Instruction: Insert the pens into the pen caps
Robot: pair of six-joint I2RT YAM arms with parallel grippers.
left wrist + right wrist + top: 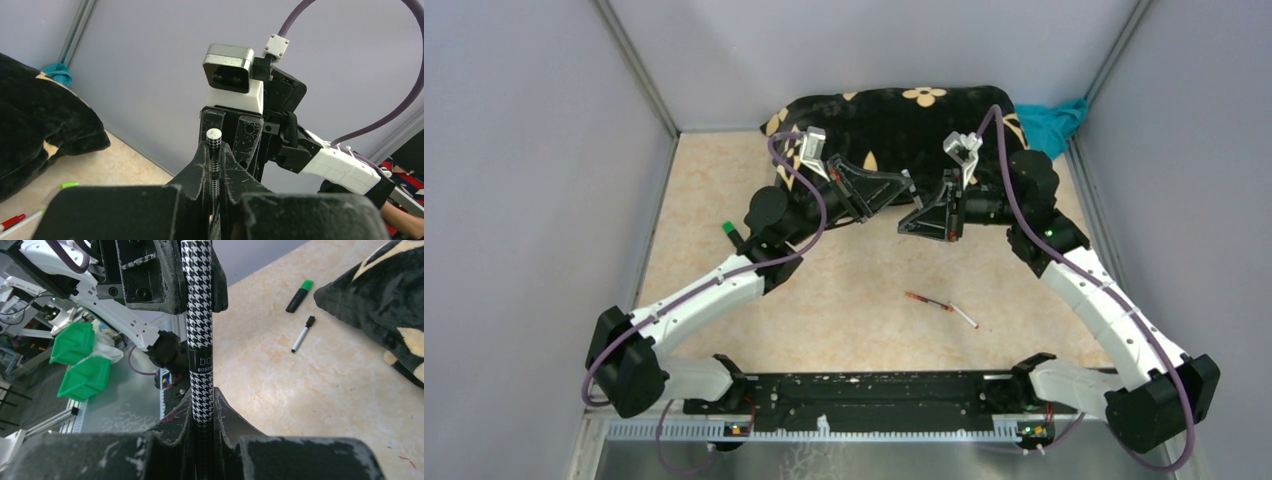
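A black-and-white houndstooth pen (pixel 200 300) spans the gap between my two grippers, held in the air above the table's middle. My right gripper (pixel 202 395) is shut on one end of it. My left gripper (pixel 214 150) is shut on the other end, whose white tip (pixel 214 134) sticks out past the fingers. I cannot tell whether that end is a cap. In the top view the left gripper (pixel 907 184) and right gripper (pixel 910 222) meet tip to tip. A red pen (pixel 924 300) and a white pen (pixel 964 317) lie on the table near the front.
A black marker with a green end (pixel 299 296) and a white pen with a black cap (pixel 303 334) lie at the left by the black flowered pillow (pixel 894 115). A teal cloth (pixel 1054 120) sits at the back right. Grey walls enclose the table.
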